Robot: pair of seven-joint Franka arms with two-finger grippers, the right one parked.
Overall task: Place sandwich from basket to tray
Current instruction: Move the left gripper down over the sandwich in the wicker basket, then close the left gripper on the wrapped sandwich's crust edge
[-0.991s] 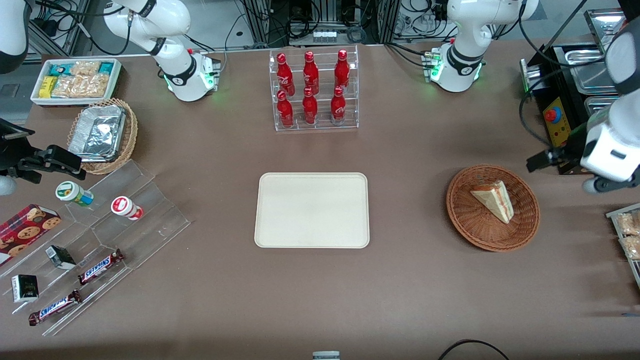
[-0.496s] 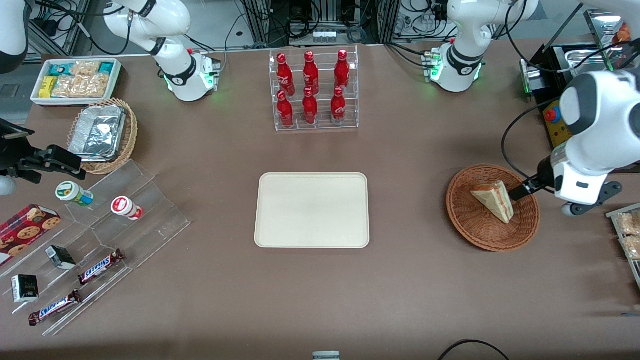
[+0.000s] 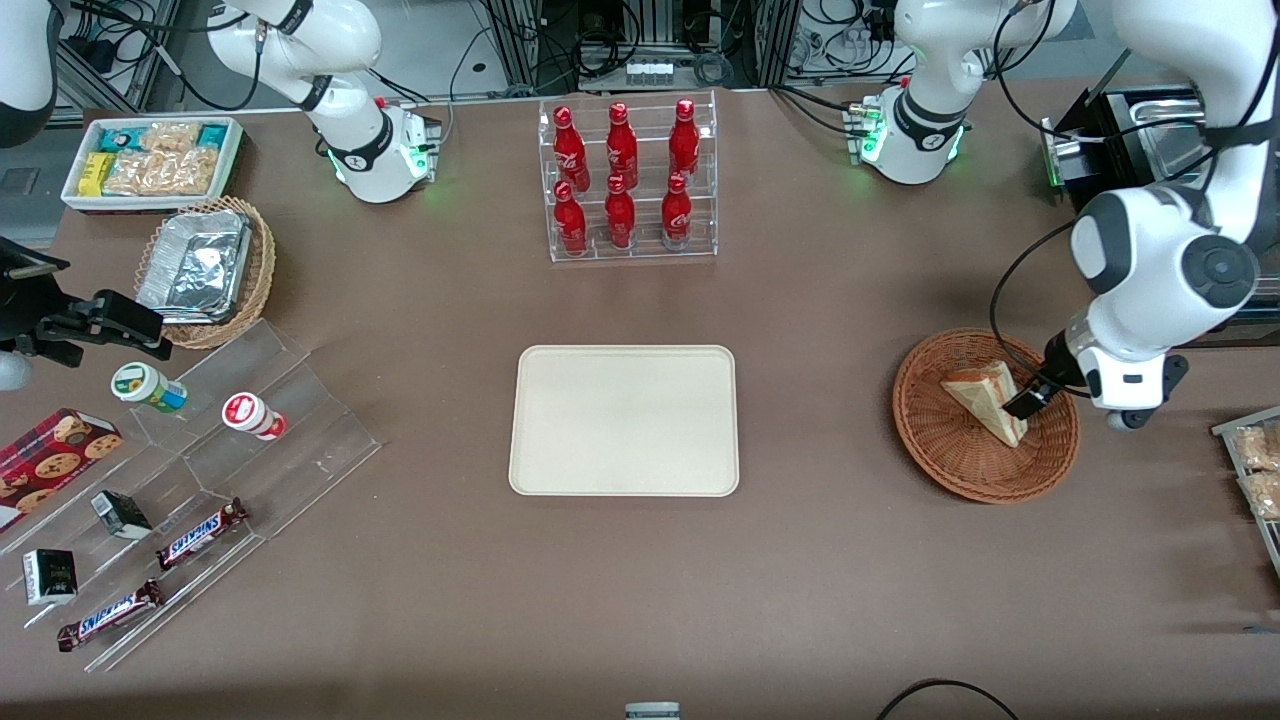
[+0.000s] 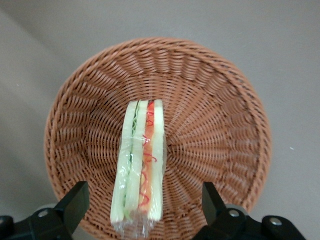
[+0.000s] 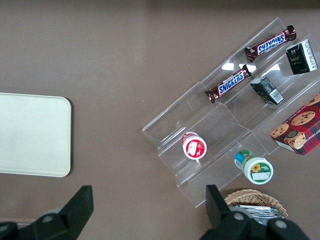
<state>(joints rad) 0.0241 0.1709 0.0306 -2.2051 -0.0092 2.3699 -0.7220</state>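
The sandwich (image 3: 985, 400), a plastic-wrapped white-bread wedge, lies in the round reddish-brown wicker basket (image 3: 950, 470) toward the working arm's end of the table. In the wrist view the sandwich (image 4: 140, 160) shows its cut edge with green and orange-red filling in the middle of the basket (image 4: 220, 115). My gripper (image 3: 1035, 385) hangs just above the basket at the sandwich's edge. It is open (image 4: 142, 200), its fingers still above the sandwich, touching nothing. The cream tray (image 3: 625, 420) lies flat mid-table, bare, and shows also as the tray (image 5: 32, 135).
A clear rack of red bottles (image 3: 625, 180) stands farther from the camera than the tray. Toward the parked arm's end are a tiered acrylic stand with snacks (image 3: 200, 470), a tan basket of foil containers (image 3: 205, 270) and a white snack box (image 3: 150, 160). A black control box (image 3: 1115, 240) sits near the basket.
The working arm has swung in from the table's end and come down over the basket. Its gripper is now above the sandwich. The sandwich and basket have not moved.
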